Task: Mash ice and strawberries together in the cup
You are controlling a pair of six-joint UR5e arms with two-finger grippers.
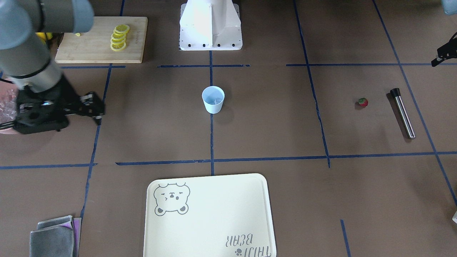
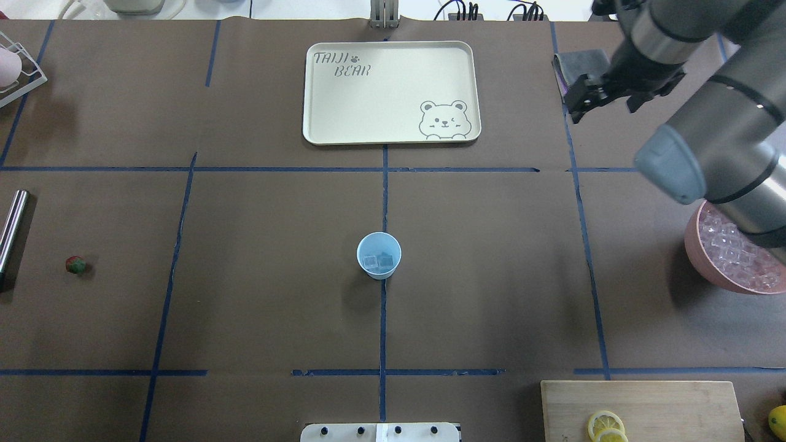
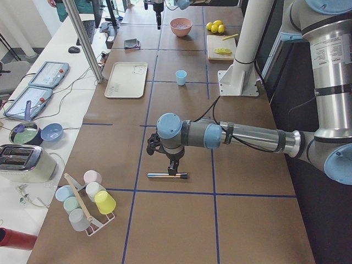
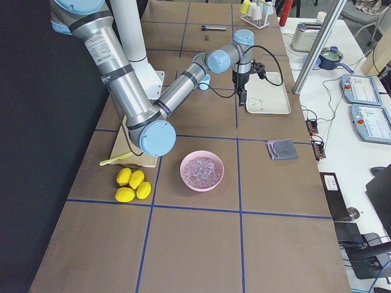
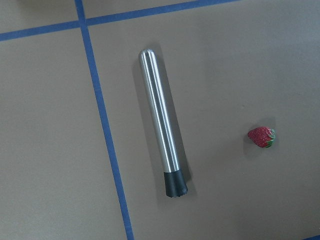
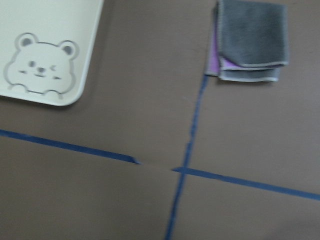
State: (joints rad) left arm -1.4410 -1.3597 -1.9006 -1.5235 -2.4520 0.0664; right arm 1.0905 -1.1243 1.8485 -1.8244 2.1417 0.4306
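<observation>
Brown paper crossed with blue tape covers the table (image 2: pixel 245 276). Going left to right in the overhead view, a steel muddler (image 2: pixel 12 227) lies flat at the edge. Near it sits the strawberry (image 2: pixel 75 264), well apart from the cup (image 2: pixel 360 255). The cup stands upright at the centre, on a tape line. A few cubes of ice (image 2: pixel 377 262) lie in its bottom. Beyond it is the cream bear tray (image 2: pixel 368 110). Further right the right gripper (image 2: pixel 576 101) hangs above the table, near the tray's corner. Nothing shows between its fingers, and they stand wide open. At the right edge a pink bowl (image 2: pixel 706 264), partly under the arm, holds the spare ice cubes (image 2: pixel 731 245).

As I judge it, only the first step is done: ice is in the cup. The strawberry has yet to go in, the muddler lies untouched, and no mashing has begun.

The overhead view misses the left gripper (image 3: pixel 172 166). The left side view shows it poised over the muddler, but not whether it is open or closed. The left wrist view shows no fingers, but it does show the muddler whole, black tip included, with the strawberry beside it. The right wrist view is blurred and shows only the tray's corner and folded cloths (image 6: pixel 250 40).
</observation>
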